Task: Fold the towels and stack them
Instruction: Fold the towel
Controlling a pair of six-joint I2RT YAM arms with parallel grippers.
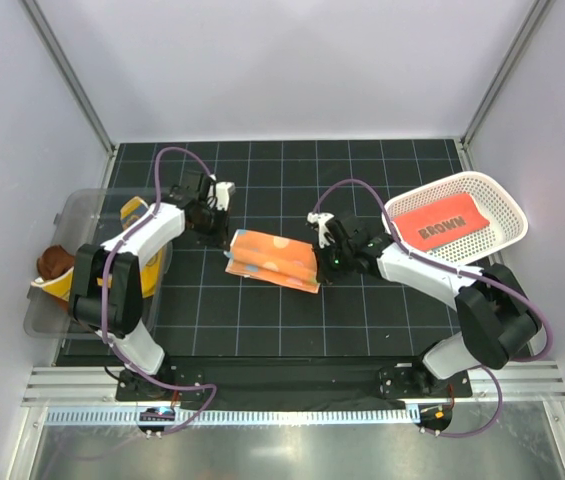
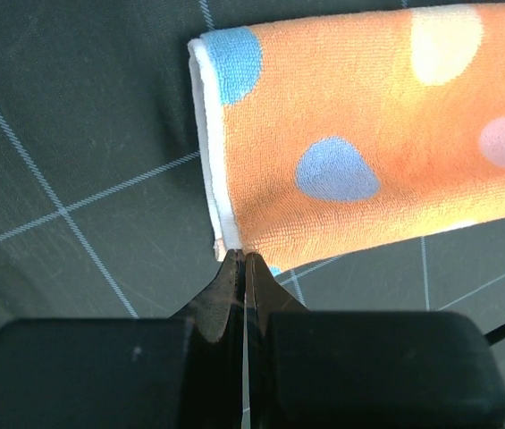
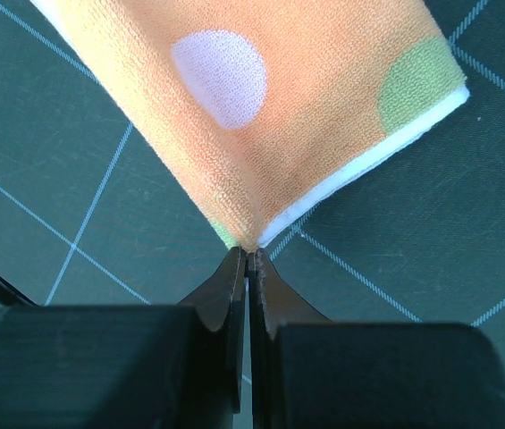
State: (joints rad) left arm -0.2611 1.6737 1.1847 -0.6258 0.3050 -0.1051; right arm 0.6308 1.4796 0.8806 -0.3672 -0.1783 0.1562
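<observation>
The orange polka-dot towel [image 1: 272, 260] lies folded on the black grid mat, mid-table. My left gripper [image 1: 226, 234] is at its left end, jaws shut on the white-edged corner of the polka-dot towel [image 2: 341, 134]. My right gripper [image 1: 323, 262] is at its right end, jaws shut on a corner of the polka-dot towel [image 3: 270, 116], which is drawn to a point at the tips. The red-orange towel with dark brown lettering [image 1: 444, 222] lies folded in the white basket [image 1: 507, 215]. A yellow-orange towel [image 1: 136, 213] and a rust-brown one [image 1: 54, 262] sit in the clear bin. No light blue towel shows.
The clear plastic bin [image 1: 72, 215] stands at the left edge of the mat, beside the left arm. The white perforated basket stands at the right rear. White walls and metal posts close in the back and sides.
</observation>
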